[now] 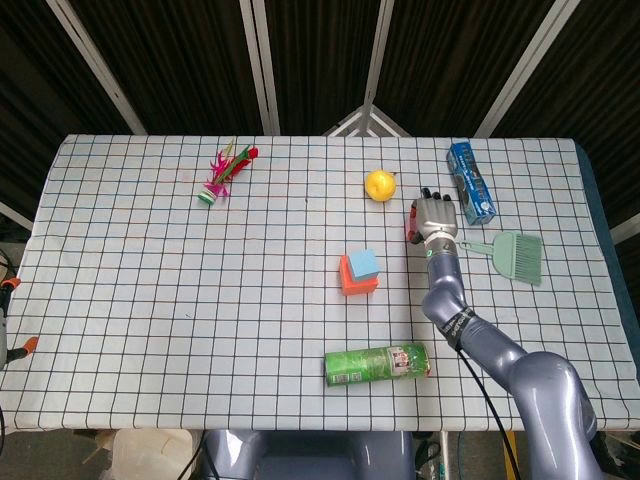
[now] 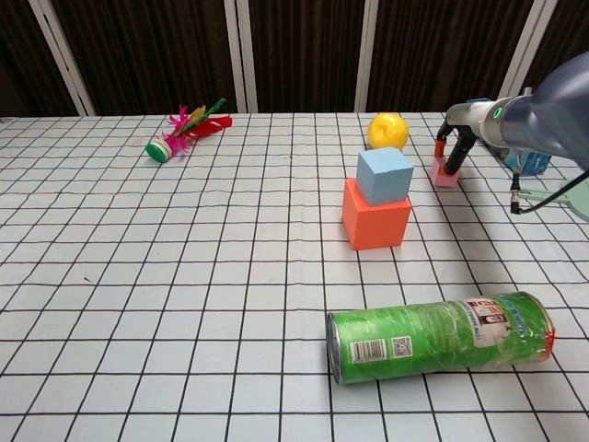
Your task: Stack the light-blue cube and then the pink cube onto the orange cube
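Pink cube [image 2: 444, 172] is seen on the tablecloth right of the lemon [image 2: 387, 130], pinched by the right hand [image 2: 454, 147]. Light-blue cube [image 2: 384, 175] already sits on the orange cube [image 2: 375, 217]. Likely light, foam-like; opposite flat faces are judged best gripped. Left hand's fingertips show at the head view's left edge.

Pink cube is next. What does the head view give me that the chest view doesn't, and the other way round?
Head view only: the whole green dustpan and the whole blue box beside the right hand.
Chest view only: dark fingers down on the pink cube, and the light-blue cube seated on the orange cube.
Both: the stack, yellow ball, green can, feathered shuttlecock.
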Available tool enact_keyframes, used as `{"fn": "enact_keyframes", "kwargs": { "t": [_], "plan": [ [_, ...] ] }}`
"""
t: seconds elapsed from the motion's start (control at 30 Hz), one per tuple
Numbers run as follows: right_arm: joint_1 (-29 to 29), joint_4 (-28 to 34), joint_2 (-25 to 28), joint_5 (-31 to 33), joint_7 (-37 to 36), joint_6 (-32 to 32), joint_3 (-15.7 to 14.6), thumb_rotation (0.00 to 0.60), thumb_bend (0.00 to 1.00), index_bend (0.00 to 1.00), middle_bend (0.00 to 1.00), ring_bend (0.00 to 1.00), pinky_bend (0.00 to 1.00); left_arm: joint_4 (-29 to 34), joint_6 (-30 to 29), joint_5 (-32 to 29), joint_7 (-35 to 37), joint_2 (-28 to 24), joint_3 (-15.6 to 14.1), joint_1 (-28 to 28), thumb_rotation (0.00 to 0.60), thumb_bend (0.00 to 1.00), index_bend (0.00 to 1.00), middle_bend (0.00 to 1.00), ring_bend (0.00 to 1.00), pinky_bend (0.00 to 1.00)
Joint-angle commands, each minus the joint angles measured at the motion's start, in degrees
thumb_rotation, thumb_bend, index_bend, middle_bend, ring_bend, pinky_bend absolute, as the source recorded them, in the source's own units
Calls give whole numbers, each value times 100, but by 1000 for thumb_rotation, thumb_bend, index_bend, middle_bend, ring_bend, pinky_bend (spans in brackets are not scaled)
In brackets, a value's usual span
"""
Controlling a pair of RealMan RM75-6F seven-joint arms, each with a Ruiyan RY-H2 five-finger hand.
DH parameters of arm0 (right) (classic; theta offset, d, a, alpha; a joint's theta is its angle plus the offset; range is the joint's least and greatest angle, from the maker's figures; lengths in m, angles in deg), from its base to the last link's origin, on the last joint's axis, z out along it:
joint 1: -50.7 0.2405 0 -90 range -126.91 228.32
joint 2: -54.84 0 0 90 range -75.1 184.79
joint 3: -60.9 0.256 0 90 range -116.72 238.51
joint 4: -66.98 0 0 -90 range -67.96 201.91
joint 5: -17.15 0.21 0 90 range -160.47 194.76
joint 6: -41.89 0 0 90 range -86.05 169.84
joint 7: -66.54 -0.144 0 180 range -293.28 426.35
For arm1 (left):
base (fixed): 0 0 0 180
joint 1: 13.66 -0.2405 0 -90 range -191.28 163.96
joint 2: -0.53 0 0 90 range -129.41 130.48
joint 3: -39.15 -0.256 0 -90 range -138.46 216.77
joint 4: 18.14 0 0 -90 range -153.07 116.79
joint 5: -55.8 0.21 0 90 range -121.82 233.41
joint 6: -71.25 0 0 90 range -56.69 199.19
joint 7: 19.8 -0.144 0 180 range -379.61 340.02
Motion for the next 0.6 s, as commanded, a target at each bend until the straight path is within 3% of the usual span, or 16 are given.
{"fn": "enact_keyframes", "kwargs": {
  "t": [0.03, 0.27, 0.6],
  "plan": [
    [-2, 360, 168, -126, -60, -160, 36, 600, 452, 445, 78, 96, 87, 0, 9, 2, 8, -1, -3, 3, 600, 201, 160, 11, 0, 18],
    [11, 1697, 791, -281, 2, -861, 108, 600, 452, 445, 78, 96, 87, 6, 28, 37, 106, -44, -15, -5, 600, 202, 160, 12, 0, 18],
    [-181, 4587, 2219, -717, 135, -1955, 132, 600, 452, 445, 78, 95, 87, 4, 110, 133, 317, -116, -50, -4, 600, 202, 160, 13, 0, 18]
  ]
}}
